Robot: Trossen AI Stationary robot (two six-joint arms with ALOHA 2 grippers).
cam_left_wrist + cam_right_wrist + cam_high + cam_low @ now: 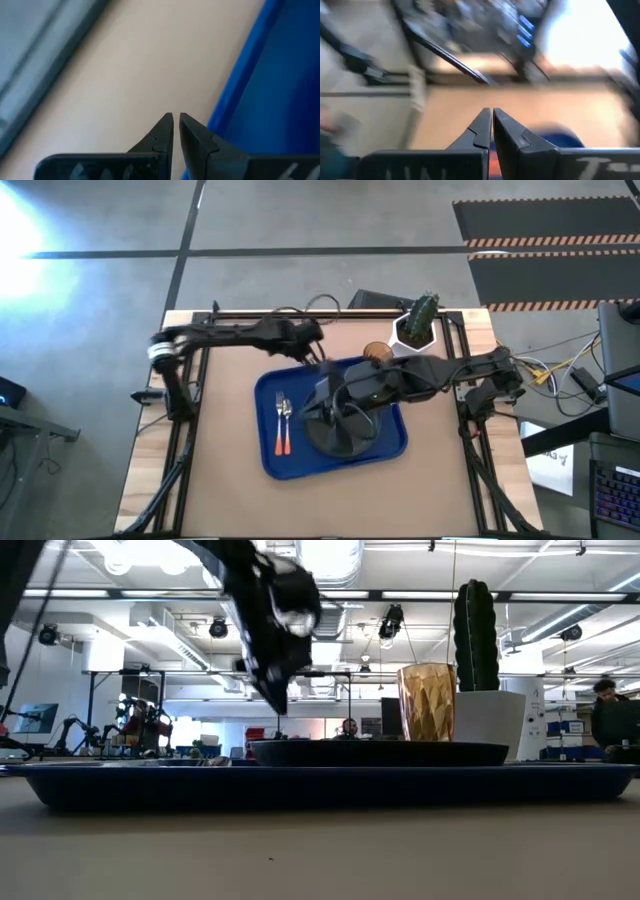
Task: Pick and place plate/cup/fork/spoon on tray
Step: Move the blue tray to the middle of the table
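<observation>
- Lying near the middle of the table (230, 500), the bright blue tray (268, 390) carries the round matte black plate (340, 435) on its right half and, on its left half, the fork (279, 420) and spoon (287, 423).
- Both utensils lie side by side, long axes running toward the table's far edge, silver ends far, orange handles near.
- The amber ribbed cup (427, 702) stands on the tray by its far right corner, beside a white pot holding a cactus (476, 625).
- The right gripper (492, 120) hangs above the plate, fingertips together, empty.
- The left gripper (175, 122) is over bare table at the tray's far edge, jaws nearly together.
- Only the low view shows the plate's shallow rim profile and the cup upright.
</observation>
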